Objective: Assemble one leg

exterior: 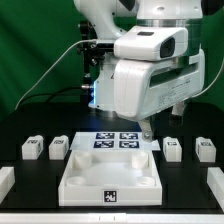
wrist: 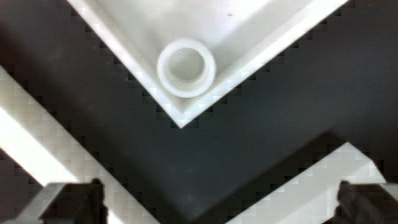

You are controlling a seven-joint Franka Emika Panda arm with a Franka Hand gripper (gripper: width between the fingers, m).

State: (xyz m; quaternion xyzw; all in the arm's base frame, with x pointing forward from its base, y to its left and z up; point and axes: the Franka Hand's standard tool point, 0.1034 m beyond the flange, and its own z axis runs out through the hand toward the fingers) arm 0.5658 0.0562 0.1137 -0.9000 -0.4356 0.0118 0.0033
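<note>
Four small white legs with tags stand on the black table in the exterior view: two on its left (exterior: 32,148) (exterior: 58,148) and two on its right (exterior: 172,147) (exterior: 204,148). The large white tray-like part (exterior: 75,172) lies at the front centre. My gripper (exterior: 147,130) hangs near that part's front right corner, apart from every leg. In the wrist view the gripper (wrist: 217,205) is open and empty, with dark fingertips (wrist: 71,205) wide apart. Between and beyond them is a white corner of the tray-like part with a round ring recess (wrist: 185,65). No leg shows in the wrist view.
The marker board (exterior: 113,141) lies just behind the tray-like part, under the arm. White pieces sit at the front left edge (exterior: 5,180) and front right edge (exterior: 214,186). A green backdrop stands behind the table.
</note>
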